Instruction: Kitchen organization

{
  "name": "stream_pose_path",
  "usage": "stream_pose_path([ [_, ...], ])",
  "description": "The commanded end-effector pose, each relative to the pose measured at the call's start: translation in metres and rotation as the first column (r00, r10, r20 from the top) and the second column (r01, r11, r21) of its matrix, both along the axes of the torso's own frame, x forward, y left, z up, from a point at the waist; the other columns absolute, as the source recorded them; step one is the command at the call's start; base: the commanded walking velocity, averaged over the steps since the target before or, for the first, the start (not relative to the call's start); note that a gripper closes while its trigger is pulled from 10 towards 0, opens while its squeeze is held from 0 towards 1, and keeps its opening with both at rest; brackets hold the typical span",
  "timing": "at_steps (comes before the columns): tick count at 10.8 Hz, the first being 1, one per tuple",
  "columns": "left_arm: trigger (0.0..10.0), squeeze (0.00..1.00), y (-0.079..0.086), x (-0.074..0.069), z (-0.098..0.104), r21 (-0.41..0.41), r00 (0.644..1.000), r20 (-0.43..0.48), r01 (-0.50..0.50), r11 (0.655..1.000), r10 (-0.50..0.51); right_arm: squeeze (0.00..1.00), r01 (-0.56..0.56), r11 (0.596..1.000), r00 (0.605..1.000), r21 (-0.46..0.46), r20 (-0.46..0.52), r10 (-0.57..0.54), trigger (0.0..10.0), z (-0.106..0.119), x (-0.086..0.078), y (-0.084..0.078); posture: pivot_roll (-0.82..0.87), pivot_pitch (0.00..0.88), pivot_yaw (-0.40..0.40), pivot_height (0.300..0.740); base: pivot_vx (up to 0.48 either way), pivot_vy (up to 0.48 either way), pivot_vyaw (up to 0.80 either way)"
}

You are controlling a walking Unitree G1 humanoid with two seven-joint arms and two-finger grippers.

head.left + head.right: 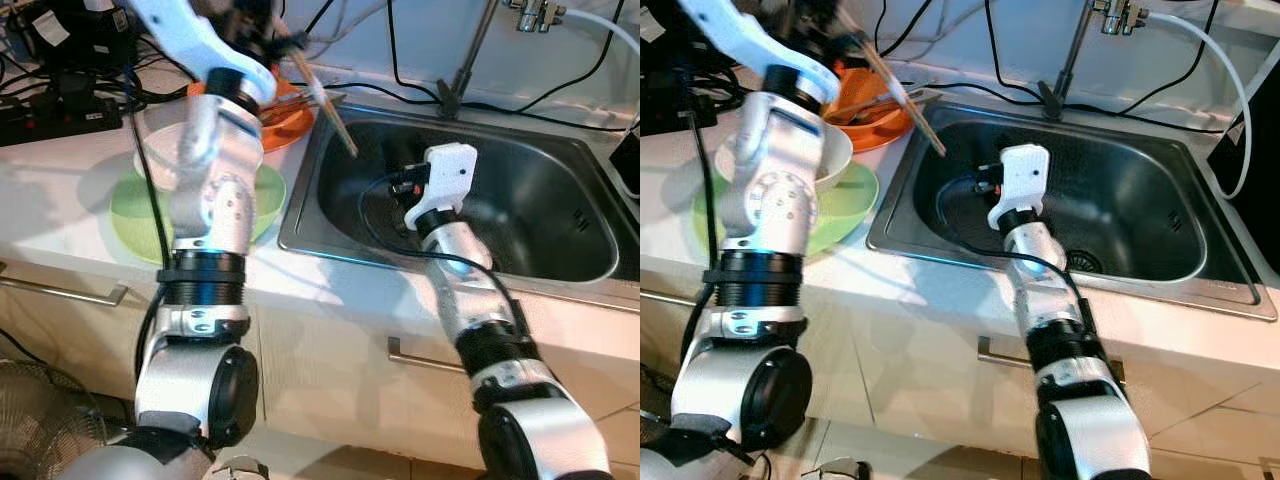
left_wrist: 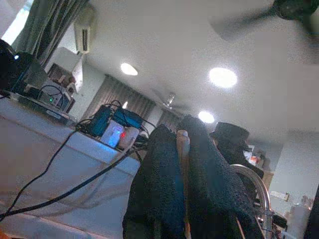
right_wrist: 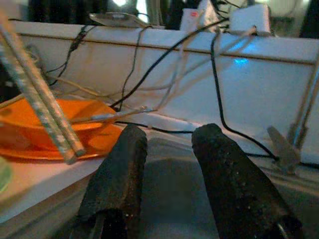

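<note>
Right hand (image 3: 169, 174) is held above the sink (image 1: 560, 270), fingers parted and empty. Beyond it the left hand (image 2: 182, 164) pinches a pair of chopsticks (image 1: 325, 105) over the sink's edge (tips slanting down); passing them to the right hand looks next. Bowls (image 1: 170, 150) and cables (image 1: 1020, 90) crowd the counter (image 1: 60, 210) behind.

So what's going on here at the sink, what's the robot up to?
The robot stands at a kitchen counter. Its left pincer is shut on a pair of chopsticks, holding them up at a slant with their tips over the left edge of the steel sink. Its right pincer is open and reaches forward above the sink, holding nothing. On the counter to the left sit an orange plate and a white bowl on a green plate.
</note>
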State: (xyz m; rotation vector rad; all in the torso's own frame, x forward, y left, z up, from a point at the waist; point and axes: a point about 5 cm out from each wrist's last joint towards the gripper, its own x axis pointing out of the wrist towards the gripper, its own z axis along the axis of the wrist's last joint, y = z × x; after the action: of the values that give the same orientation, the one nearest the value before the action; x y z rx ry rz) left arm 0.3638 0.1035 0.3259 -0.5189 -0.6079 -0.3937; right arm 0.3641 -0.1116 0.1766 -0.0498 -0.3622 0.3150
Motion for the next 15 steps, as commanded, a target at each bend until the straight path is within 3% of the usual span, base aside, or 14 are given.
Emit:
stream_pose_path([
  [1, 10.0, 0.0, -0.008, 0.0, -0.004, 0.036, 1.0, -0.013, 0.021, 0.999, -0.021, 0.0, -0.062, 0.997, 0.998, -0.053, 0.008, 0.063, 10.0, 0.001, -0.003, 0.002, 0.03, 0.0, -0.022, 0.74, 0.0, 0.0, 0.0],
  [5, 10.0, 0.0, -0.017, -0.004, -0.009, 0.076, 0.999, -0.01, 0.033, 0.997, -0.032, 0.0, -0.202, 0.97, 0.979, -0.134, -0.011, 0.203, 10.0, -0.002, -0.014, 0.011, 0.02, 0.0, -0.023, 0.74, 0.0, 0.0, 0.0],
  [15, 10.0, 0.0, -0.034, -0.008, -0.025, 0.102, 0.991, -0.081, 0.118, 0.988, -0.11, 0.0, -0.186, 0.976, 0.982, -0.111, -0.056, 0.181, 10.0, -0.01, -0.014, 0.03, 0.05, 0.0, -0.031, 0.74, 0.0, 0.0, 0.0],
])
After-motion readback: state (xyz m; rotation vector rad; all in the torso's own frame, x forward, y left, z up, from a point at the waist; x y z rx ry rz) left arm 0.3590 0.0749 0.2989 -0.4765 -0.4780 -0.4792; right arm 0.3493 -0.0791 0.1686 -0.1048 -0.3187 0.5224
